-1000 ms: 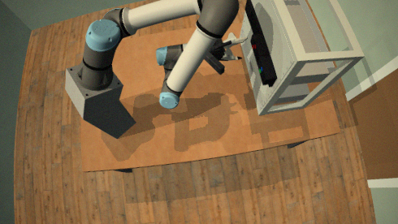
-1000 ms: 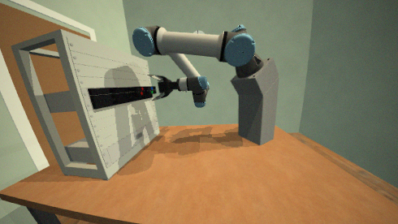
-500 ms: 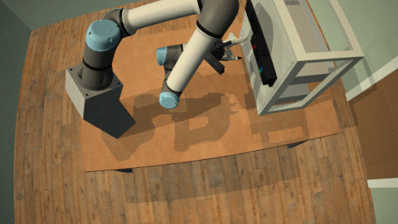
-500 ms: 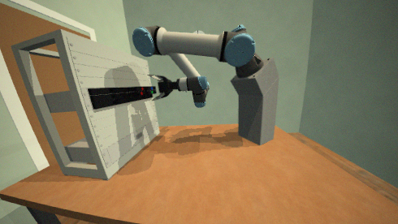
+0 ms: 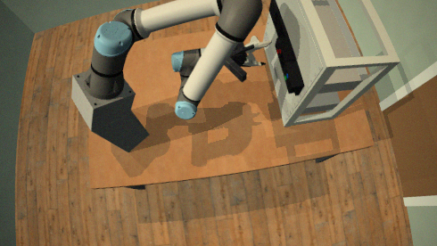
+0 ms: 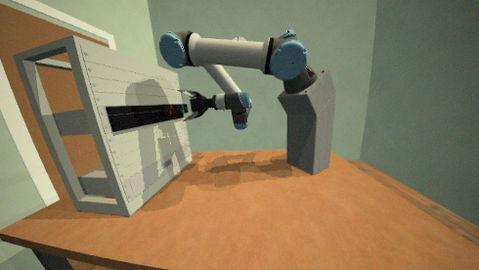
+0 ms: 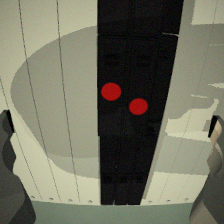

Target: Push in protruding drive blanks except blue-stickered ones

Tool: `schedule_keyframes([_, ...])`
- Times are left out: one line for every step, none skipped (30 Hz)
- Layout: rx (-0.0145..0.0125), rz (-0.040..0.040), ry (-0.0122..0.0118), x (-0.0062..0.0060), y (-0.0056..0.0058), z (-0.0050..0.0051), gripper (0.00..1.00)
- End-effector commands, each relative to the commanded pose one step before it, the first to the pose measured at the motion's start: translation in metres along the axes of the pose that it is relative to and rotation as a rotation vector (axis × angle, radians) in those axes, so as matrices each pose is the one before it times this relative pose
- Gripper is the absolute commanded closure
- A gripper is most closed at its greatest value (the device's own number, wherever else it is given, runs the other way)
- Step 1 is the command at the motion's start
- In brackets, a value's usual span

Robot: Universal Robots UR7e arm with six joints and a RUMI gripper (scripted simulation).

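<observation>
Tool (image 5: 264,54) (image 6: 185,106) (image 7: 112,114) open, facing rack (image 5: 330,65) (image 6: 78,88) (image 7: 47,192) front, two red stickers (image 7: 111,92) w/in wrist view.

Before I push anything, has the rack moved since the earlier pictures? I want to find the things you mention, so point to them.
No, the rack (image 5: 329,63) (image 6: 77,88) (image 7: 42,60) shows no visible shift against the table edge (image 5: 232,170) (image 6: 78,250) in the top or exterior view.
</observation>
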State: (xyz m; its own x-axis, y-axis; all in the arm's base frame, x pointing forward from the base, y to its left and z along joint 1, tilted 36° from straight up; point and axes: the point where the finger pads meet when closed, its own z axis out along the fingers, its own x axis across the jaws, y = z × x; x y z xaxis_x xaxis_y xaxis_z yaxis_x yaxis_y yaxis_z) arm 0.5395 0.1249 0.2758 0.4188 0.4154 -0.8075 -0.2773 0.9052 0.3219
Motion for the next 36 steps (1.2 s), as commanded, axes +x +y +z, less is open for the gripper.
schedule_keyframes([-0.00004,-0.00016,-0.00086,-0.00045,0.00003,0.00007,0.00])
schedule_keyframes([0.00000,0.00000,0.00000,0.00000,0.00000,0.00000,0.00])
schedule_keyframes([0.00000,0.00000,0.00000,0.00000,0.00000,0.00000,0.00])
schedule_keyframes([0.00000,0.00000,0.00000,0.00000,0.00000,0.00000,0.00])
schedule_keyframes([0.00000,0.00000,0.00000,0.00000,0.00000,0.00000,0.00])
schedule_keyframes([0.00000,0.00000,0.00000,0.00000,0.00000,0.00000,0.00])
schedule_keyframes([0.00000,0.00000,0.00000,0.00000,0.00000,0.00000,0.00])
schedule_keyframes([0.00000,0.00000,0.00000,0.00000,0.00000,0.00000,0.00])
schedule_keyframes([0.00000,0.00000,0.00000,0.00000,0.00000,0.00000,0.00])
schedule_keyframes([0.00000,0.00000,0.00000,0.00000,0.00000,0.00000,0.00])
schedule_keyframes([0.00000,0.00000,0.00000,0.00000,0.00000,0.00000,0.00])
schedule_keyframes([0.00000,0.00000,0.00000,0.00000,0.00000,0.00000,1.00])
schedule_keyframes([0.00000,0.00000,0.00000,0.00000,0.00000,0.00000,1.00])
schedule_keyframes([0.00000,0.00000,0.00000,0.00000,0.00000,0.00000,1.00])
schedule_keyframes([0.00000,0.00000,0.00000,0.00000,0.00000,0.00000,1.00])
schedule_keyframes([0.00000,0.00000,0.00000,0.00000,0.00000,0.00000,1.00])
schedule_keyframes([0.00000,0.00000,0.00000,0.00000,0.00000,0.00000,1.00])
schedule_keyframes([0.00000,0.00000,0.00000,0.00000,0.00000,0.00000,1.00])
schedule_keyframes([0.00000,0.00000,0.00000,0.00000,0.00000,0.00000,1.00])
schedule_keyframes([0.00000,0.00000,0.00000,0.00000,0.00000,0.00000,1.00])
schedule_keyframes([0.00000,0.00000,0.00000,0.00000,0.00000,0.00000,1.00])
schedule_keyframes([0.00000,0.00000,0.00000,0.00000,0.00000,0.00000,1.00])
schedule_keyframes([0.00000,0.00000,0.00000,0.00000,0.00000,0.00000,1.00])
schedule_keyframes([0.00000,0.00000,0.00000,0.00000,0.00000,0.00000,1.00])
schedule_keyframes([0.00000,0.00000,0.00000,0.00000,0.00000,0.00000,1.00])
schedule_keyframes([0.00000,0.00000,0.00000,0.00000,0.00000,0.00000,1.00])
schedule_keyframes([0.00000,0.00000,0.00000,0.00000,0.00000,0.00000,1.00])
schedule_keyframes([0.00000,0.00000,0.00000,0.00000,0.00000,0.00000,1.00])
schedule_keyframes([0.00000,0.00000,0.00000,0.00000,0.00000,0.00000,1.00])
schedule_keyframes([0.00000,0.00000,0.00000,0.00000,0.00000,0.00000,1.00])
schedule_keyframes([0.00000,0.00000,0.00000,0.00000,0.00000,0.00000,1.00])
schedule_keyframes([0.00000,0.00000,0.00000,0.00000,0.00000,0.00000,1.00])
schedule_keyframes([0.00000,0.00000,0.00000,0.00000,0.00000,0.00000,1.00])
schedule_keyframes([0.00000,0.00000,0.00000,0.00000,0.00000,0.00000,1.00])
schedule_keyframes([0.00000,0.00000,0.00000,0.00000,0.00000,0.00000,1.00])
schedule_keyframes([0.00000,0.00000,0.00000,0.00000,0.00000,0.00000,1.00])
